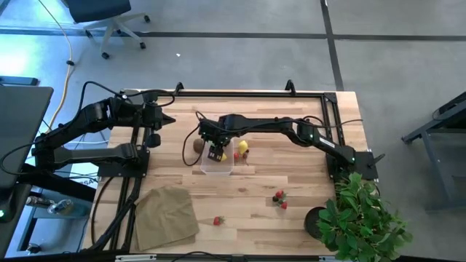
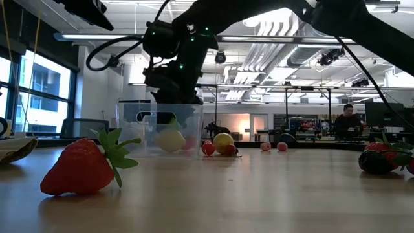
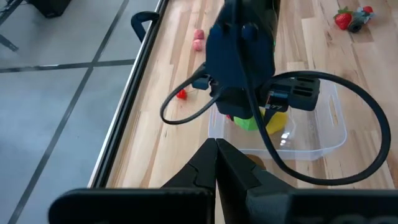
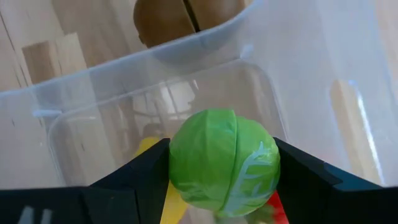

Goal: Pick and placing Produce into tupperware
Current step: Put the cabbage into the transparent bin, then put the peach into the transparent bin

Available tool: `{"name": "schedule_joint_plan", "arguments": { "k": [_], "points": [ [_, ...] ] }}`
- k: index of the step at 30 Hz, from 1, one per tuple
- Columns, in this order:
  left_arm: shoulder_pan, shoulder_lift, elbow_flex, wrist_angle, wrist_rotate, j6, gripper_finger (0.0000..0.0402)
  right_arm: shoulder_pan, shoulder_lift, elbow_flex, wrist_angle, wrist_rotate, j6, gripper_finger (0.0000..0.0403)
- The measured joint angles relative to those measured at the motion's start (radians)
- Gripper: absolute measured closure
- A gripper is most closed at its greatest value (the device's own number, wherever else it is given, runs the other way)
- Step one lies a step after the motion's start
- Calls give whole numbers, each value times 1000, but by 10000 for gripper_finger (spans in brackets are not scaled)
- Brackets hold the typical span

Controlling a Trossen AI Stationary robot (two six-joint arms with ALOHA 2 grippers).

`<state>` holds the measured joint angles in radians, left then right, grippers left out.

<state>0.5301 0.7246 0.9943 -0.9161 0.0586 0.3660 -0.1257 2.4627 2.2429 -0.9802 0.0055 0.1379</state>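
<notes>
My right gripper (image 4: 224,163) reaches down into the clear tupperware tub (image 1: 218,163) and is shut on a green ball (image 4: 225,158). A yellow lemon (image 2: 171,140) and something red (image 4: 274,205) lie in the tub under it. The brown kiwi (image 1: 198,145) rests on the table just outside the tub's left wall; a second lemon (image 1: 243,147) sits to its right. Red berries (image 1: 279,197) and a strawberry (image 1: 217,220) lie nearer the near edge. My left gripper (image 3: 216,148) is shut and hovers left of the tub, touching nothing. My right gripper pinches the green ball by its two opposite sides (image 4: 177,163) between its two fingers (image 4: 144,169). The fingers come from above, pointing down into the tub. The ball sits inside the tub walls; whether it rests on the tub floor I cannot tell.
A tan cloth (image 1: 167,214) lies at the table's near left corner, and a leafy potted plant (image 1: 360,218) stands at the near right corner. A black rail (image 1: 247,93) runs along the far edge. Bare wood shows between the tub and the berries.
</notes>
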Motion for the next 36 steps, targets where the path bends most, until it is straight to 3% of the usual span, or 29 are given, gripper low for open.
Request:
{"name": "schedule_joint_plan", "arguments": {
  "k": [22,30,36],
  "points": [
    [0,0,0,0,0,0,401,0,0,0,12,-6,13,153],
    [0,0,0,0,0,0,401,0,-1,0,13,-11,23,114],
    [0,0,0,0,0,0,401,0,-1,0,13,-13,19,107]
  ]
}}
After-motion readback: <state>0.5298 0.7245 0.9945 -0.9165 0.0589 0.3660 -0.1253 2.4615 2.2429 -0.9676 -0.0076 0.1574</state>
